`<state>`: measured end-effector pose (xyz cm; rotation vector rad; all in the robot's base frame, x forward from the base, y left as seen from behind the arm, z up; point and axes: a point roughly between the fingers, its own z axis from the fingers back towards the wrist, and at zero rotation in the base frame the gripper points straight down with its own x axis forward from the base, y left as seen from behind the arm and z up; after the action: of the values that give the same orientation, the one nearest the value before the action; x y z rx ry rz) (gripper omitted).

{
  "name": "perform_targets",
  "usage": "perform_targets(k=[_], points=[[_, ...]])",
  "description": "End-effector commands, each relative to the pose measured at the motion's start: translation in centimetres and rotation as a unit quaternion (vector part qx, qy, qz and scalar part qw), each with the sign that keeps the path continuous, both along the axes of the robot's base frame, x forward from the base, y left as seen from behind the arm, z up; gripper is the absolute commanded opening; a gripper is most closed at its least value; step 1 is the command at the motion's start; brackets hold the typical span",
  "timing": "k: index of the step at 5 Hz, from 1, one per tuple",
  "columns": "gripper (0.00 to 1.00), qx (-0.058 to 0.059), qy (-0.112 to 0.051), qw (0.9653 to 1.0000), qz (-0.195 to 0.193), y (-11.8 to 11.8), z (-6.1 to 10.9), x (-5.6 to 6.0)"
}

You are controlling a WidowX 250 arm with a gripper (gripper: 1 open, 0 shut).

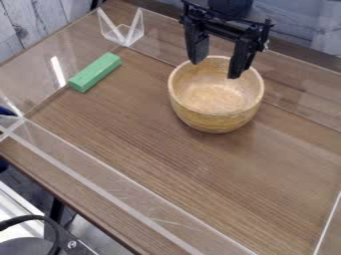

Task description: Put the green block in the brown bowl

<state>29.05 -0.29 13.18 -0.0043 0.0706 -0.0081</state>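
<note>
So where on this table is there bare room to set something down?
The widest bare patch is the wood in front of the brown bowl, out to the near clear wall. A smaller one lies between the green block and the bowl. It is crowded at the bowl, where the open hand hangs.

the green block [96, 72] lies flat on the wooden table [200, 189], near the left clear wall, well apart from the brown bowl [216, 95]. the bowl sits upright toward the back right, nothing inside it. the black gripper [220, 62] hangs over the bowl's far rim, pointing down, its two fingers [194, 48] spread wide and holding nothing.
</note>
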Motion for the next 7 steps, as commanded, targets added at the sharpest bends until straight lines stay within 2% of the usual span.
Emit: perform_targets(k=[1, 3, 4, 5, 7], points=[[1.00, 0.000, 0.003, 1.0000, 0.000, 0.8, 0.0, -0.3], [1.00, 0.002, -0.006, 0.9998, 0.020, 4.9, 1.0, -1.7], [1.00, 0.008, -0.013, 0.9991, 0.040, 8.4, 1.4, -2.2], [1.00, 0.013, -0.018, 0.9984, 0.052, 11.6, 0.9, -2.3], [1.00, 0.023, -0.015, 0.9978, 0.061, 15.0, -1.0, -1.4]])
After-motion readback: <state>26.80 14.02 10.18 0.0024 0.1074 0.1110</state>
